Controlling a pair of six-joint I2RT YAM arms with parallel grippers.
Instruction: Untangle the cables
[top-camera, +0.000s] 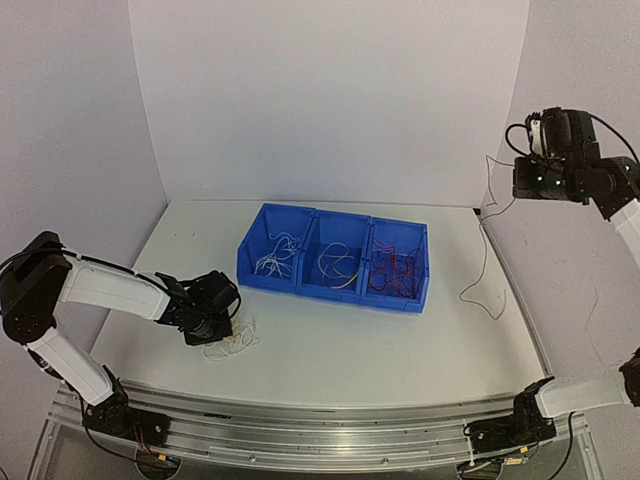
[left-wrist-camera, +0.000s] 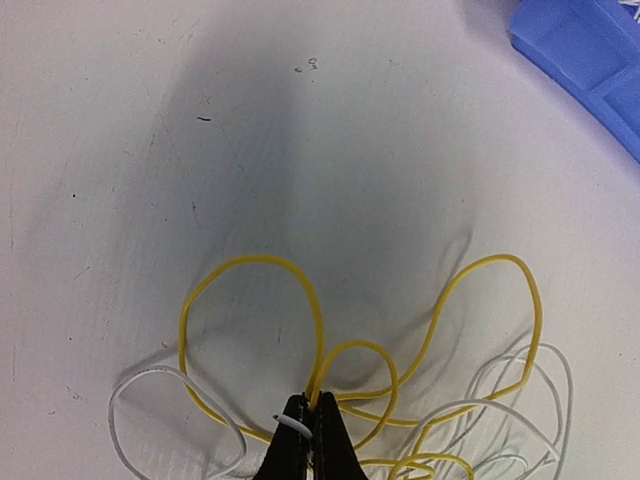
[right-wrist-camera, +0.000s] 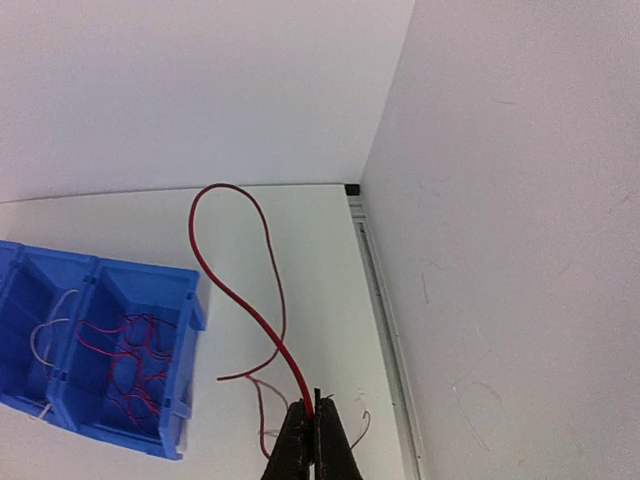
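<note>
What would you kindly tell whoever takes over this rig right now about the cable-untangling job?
Left tool: shut on the yellow-and-white tangle, low on the table.
Right tool: shut on the red cable, raised high by the right wall; the cable's tail hangs to the table.
Blue bin: white, yellowish and red cables in its three compartments, left to right.
Done: the red cable is clear of the tangle.
Left: separate yellow from white, probably bin each by colour.

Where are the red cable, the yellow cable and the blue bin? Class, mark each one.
red cable (right-wrist-camera: 226, 186), right wrist view, top of its loop.
yellow cable (left-wrist-camera: 250, 259), left wrist view, top of the left loop.
blue bin (top-camera: 335, 296), top external view, front wall.
</note>
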